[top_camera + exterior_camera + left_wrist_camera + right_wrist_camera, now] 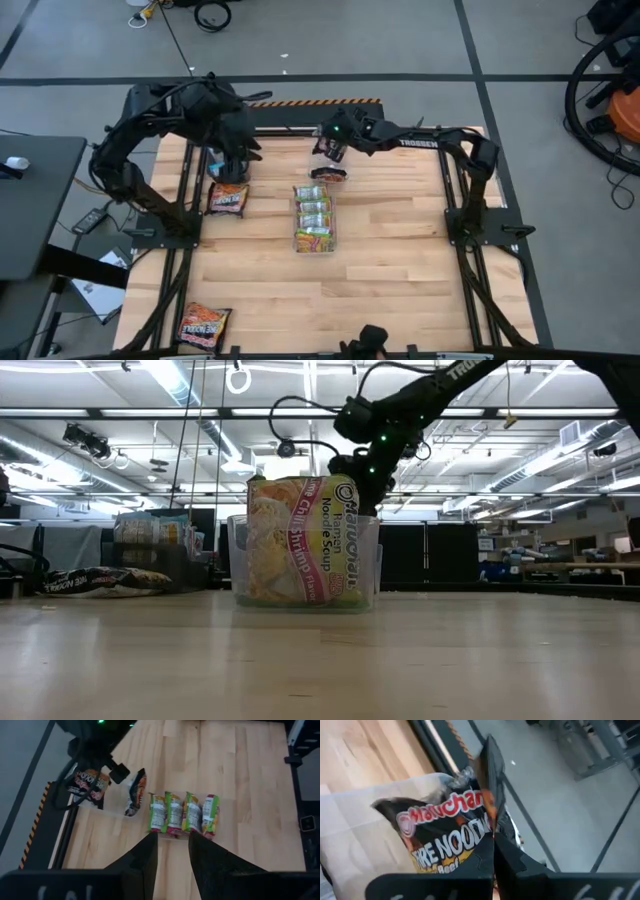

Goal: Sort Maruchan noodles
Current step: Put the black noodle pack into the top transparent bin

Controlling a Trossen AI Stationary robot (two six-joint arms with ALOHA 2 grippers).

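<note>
My right gripper [331, 150] is at the table's far side, just beyond the clear bin [313, 243], and is shut on a dark brown-orange Maruchan packet [88, 782]. A second dark packet [328, 174] stands on its edge between that gripper and the bin. Several yellow-green packets [182, 813] stand upright side by side in the bin. Another dark packet [228, 199] lies flat left of the bin, below my left gripper [172, 845], which hovers open. One more dark packet [203, 326] lies at the near left corner. My right gripper pinches the dark packet between its two shut fingers; a thin dark edge [490, 780] rises from between the fingertips, and the printed face [445, 832] shows beside them. The fingers come from above, pointing down. The packet hangs below them [88, 782]; whether its lower end touches the table, I cannot tell.
The bin [305, 550] stands mid-table with a Chili Shrimp packet facing the near edge. The black frame rails [190, 215] run along both sides of the wooden top. Bare wood lies right of the bin and across the near half.
</note>
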